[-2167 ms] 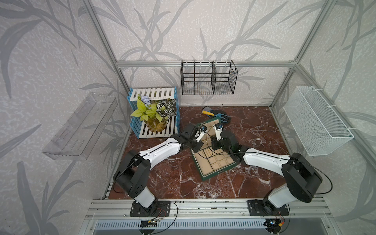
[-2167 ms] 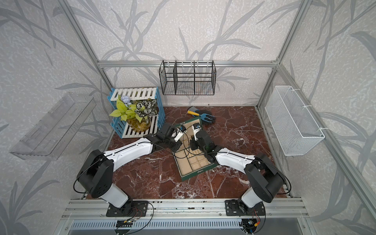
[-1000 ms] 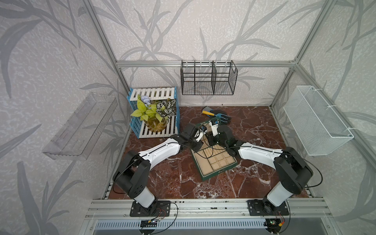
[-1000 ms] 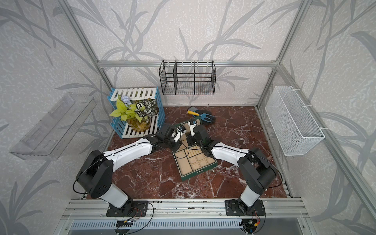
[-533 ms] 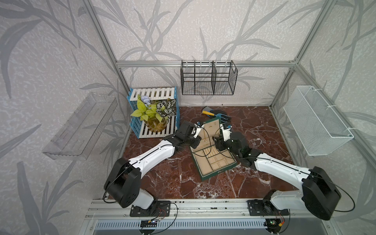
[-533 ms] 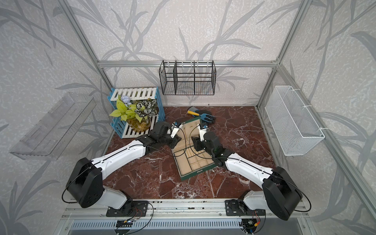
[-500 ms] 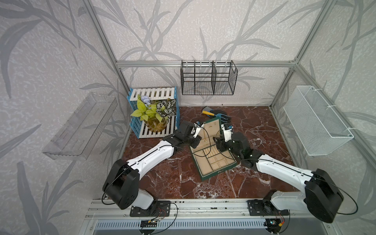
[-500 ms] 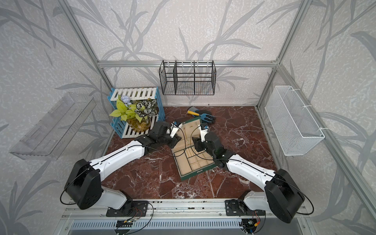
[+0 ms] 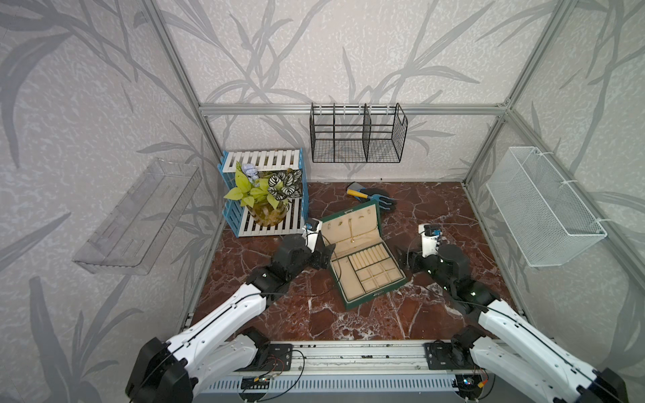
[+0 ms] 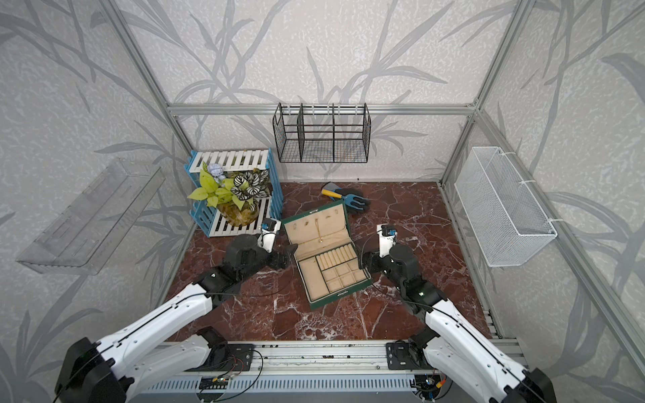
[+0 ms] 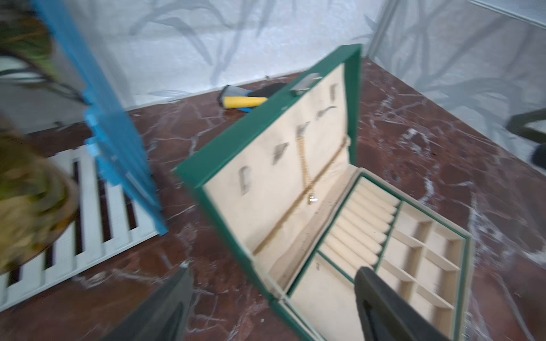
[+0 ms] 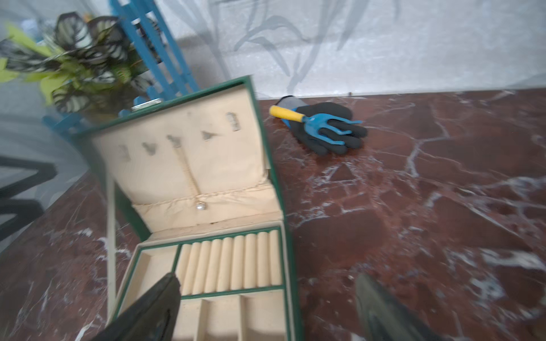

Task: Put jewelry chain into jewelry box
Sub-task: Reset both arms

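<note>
In both top views the jewelry box (image 9: 343,275) (image 10: 310,275) sits between the two hands, with its lid up and leaning back. The left gripper (image 9: 324,254) is just beside one side of the box. The right gripper (image 9: 405,260) is just beside the other side. Both are spread wide and hold nothing. The jewelry chain (image 9: 351,230) is a thin gold line inside the lid, ahead of both hands. From up here it is too tiny to see what it hangs on.

The left wrist view shows that. Its fingers (image 11: 381,304) are far apart with nothing pinched. I cannot tell if one touches the box corner lying ahead of them. Farther ahead, the chain (image 11: 305,165) hangs from a small hook (image 11: 302,130) on the lid, so it hangs straight and does not knot.

The right wrist view looks from the other side. Its fingers (image 12: 153,310) are wide apart and empty too. It shows the pendant (image 12: 201,205) resting by the cloth pocket's edge, just past the ring rolls (image 12: 230,262). Far beyond the box lie a glove (image 12: 328,110) and a little blue rake (image 12: 316,122). The chain looks safely inside, so I think the job is about done.
</note>
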